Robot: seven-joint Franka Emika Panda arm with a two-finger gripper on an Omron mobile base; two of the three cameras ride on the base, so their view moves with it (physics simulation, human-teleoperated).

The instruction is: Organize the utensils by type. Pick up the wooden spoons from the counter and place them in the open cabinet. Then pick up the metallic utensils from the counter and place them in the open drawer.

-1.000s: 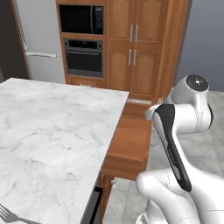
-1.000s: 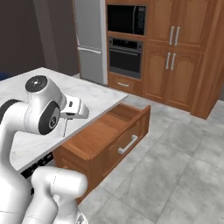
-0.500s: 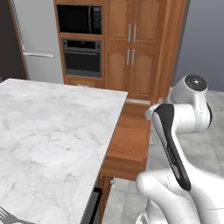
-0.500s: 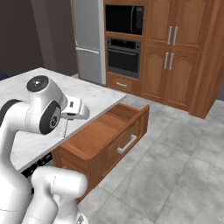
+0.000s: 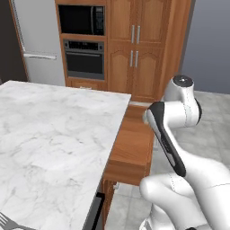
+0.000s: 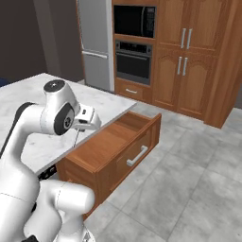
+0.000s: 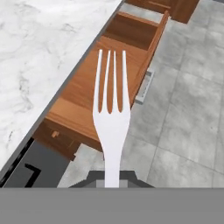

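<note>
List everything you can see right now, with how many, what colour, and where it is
Fork: one, grey metal, held by its handle, tines out over the open drawer.
Second fork: one, grey, at the counter's near edge in the left base view.
Counter: one, white marble with grey veins, left of the drawer.
Drawer: one, reddish-brown wood, pulled open, nothing seen inside.
Microwave: one, black, above the oven.
Oven: one, dark, built into the cabinets.
Fridge: one, grey, left of the oven.
Tall cabinets: brown, right of the oven.
Tool: one, dark, shut on the fork.
</note>
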